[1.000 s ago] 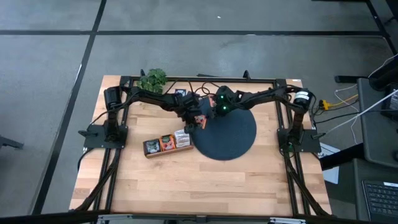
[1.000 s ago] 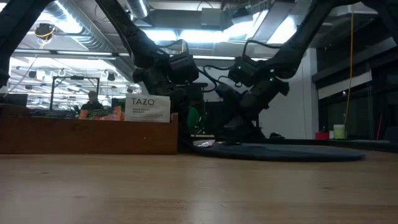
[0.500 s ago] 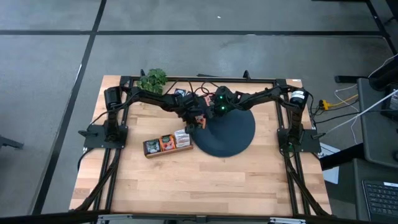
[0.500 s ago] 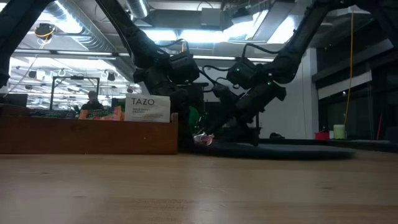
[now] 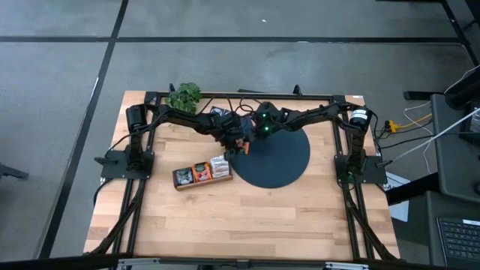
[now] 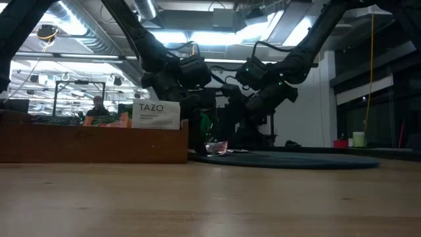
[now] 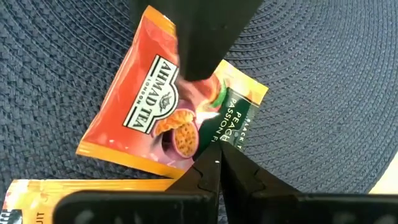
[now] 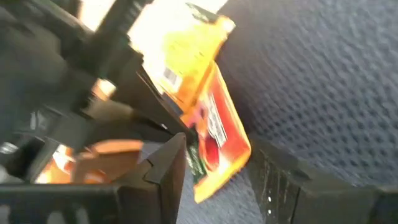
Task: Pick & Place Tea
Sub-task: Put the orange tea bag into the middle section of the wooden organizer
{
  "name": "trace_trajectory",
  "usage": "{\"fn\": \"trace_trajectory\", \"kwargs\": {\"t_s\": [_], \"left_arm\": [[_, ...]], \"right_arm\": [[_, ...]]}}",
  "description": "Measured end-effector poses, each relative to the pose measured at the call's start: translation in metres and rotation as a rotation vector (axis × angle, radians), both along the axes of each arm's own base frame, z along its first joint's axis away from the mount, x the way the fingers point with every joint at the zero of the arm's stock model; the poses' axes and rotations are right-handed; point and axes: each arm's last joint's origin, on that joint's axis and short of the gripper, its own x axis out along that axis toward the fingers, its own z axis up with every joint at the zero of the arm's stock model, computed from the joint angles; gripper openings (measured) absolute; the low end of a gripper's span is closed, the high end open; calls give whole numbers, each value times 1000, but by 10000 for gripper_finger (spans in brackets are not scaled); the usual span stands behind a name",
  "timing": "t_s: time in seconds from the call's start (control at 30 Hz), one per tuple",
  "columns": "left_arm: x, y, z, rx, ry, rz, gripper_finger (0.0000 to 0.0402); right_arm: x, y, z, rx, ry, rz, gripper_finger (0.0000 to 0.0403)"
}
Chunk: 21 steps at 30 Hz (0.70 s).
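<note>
An orange-red tea sachet with a green end sits over the left edge of the dark woven disc. My left gripper is shut on it. My right gripper is open. It comes from the disc's far side, with the sachet between its fingers; one finger crosses the sachet's far end. A yellow sachet lies close beside my left gripper. In the low view the held sachet shows just above the disc's edge. My left gripper pinches the sachet's edge at its green end between its two shut fingertips, slanting down from the table's left. The sachet sits tilted, its orange end toward the disc. My right gripper: I cannot tell whether its fingers touch the sachet.
A long wooden tray holding several sachets, a white one among them, lies on the table left of the disc. A green plant stands at the far left edge. Both arms crowd together over the disc's left rim.
My right gripper has tipped up a little and drawn toward the far left. Its fingers have risen off the disc in the low view. The sachet, at the disc's edge a second ago, is still there.
</note>
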Motion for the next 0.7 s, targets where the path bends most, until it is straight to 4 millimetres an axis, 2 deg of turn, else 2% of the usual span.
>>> {"fn": "trace_trajectory", "kwargs": {"t_s": [0.17, 0.43, 0.7], "left_arm": [[0, 0, 0, -2, -1, 6, 3], [0, 0, 1, -9, -1, 19, 4], [-9, 0, 15, -28, 31, 65, 22]], "right_arm": [[-1, 4, -3, 5, 33, 17, 125], [1, 8, -2, -13, 18, 44, 14], [2, 8, -1, -14, 10, 52, 5]]}}
